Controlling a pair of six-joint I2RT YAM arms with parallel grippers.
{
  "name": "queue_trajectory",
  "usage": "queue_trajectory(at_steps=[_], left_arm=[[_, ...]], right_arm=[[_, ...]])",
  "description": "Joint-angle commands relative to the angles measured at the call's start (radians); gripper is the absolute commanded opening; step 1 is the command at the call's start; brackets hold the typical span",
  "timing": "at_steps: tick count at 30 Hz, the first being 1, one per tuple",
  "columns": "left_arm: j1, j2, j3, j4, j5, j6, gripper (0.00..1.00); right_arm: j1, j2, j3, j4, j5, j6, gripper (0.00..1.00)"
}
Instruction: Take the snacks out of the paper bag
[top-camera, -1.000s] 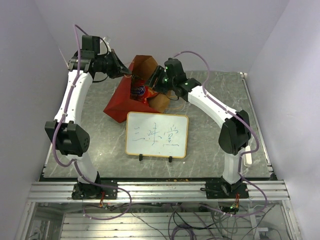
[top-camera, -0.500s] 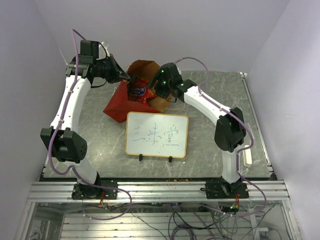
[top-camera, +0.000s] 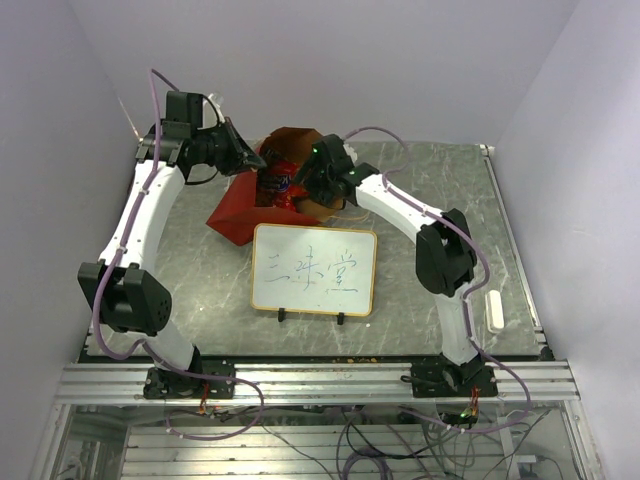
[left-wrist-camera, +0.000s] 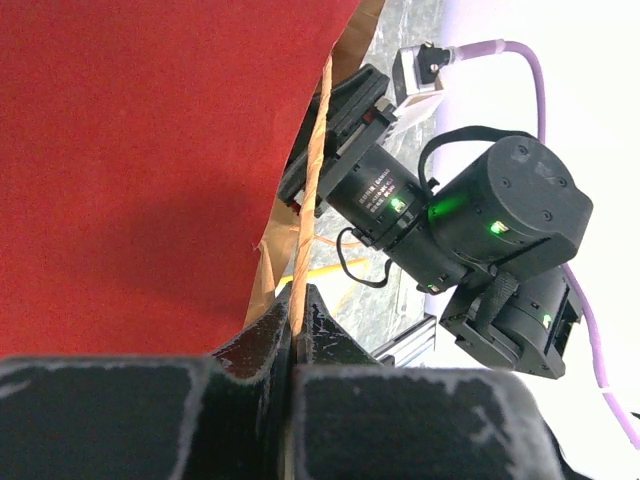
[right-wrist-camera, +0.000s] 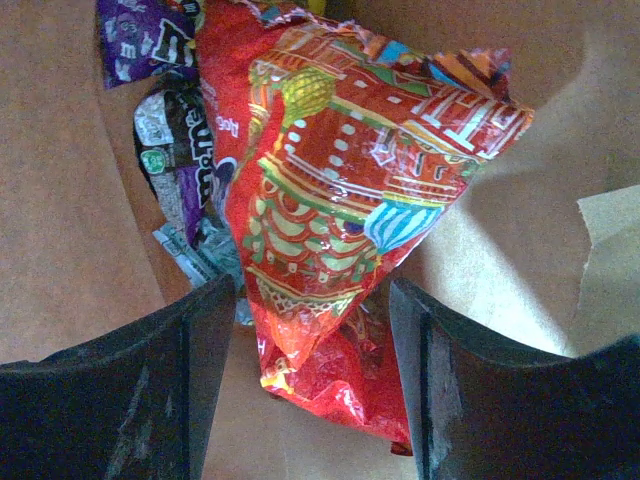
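My L hand is clamped shut on the twisted handle of the paper bag, which rests on the counter. My R hand is inside the bag, fingers apart either side of the red chip bag, candy pkts beside it.

The top camera gives you a far look down from above and behind the arm bases at the frame's bottom, whole table in view. Your left wrist camera sits tight against the paper bag, red wall filling the upper left, facing the right arm beyond. Your right wrist camera looks into that bag, close on the chip bag. All three share the bag.
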Motion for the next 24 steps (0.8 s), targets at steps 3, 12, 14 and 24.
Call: queue_trajectory(at_steps=[3,12,14,24], left_arm=[[-0.011,-0.022,-0.010,0.031,0.051,-0.027,0.07],[-0.014,-0.024,-0.015,0.039,0.056,-0.039,0.07],[-0.013,-0.020,-0.008,0.034,0.052,-0.033,0.07],[-0.014,0.005,0.045,0.020,0.008,-0.036,0.07]], right_arm=[[0.011,0.038,0.031,0.016,0.039,0.090,0.63],[0.021,0.088,0.096,0.022,0.048,0.098,0.38],[0.024,0.088,0.106,0.032,0.049,0.086,0.29],[0.024,0.088,0.259,0.056,0.074,-0.009,0.00]])
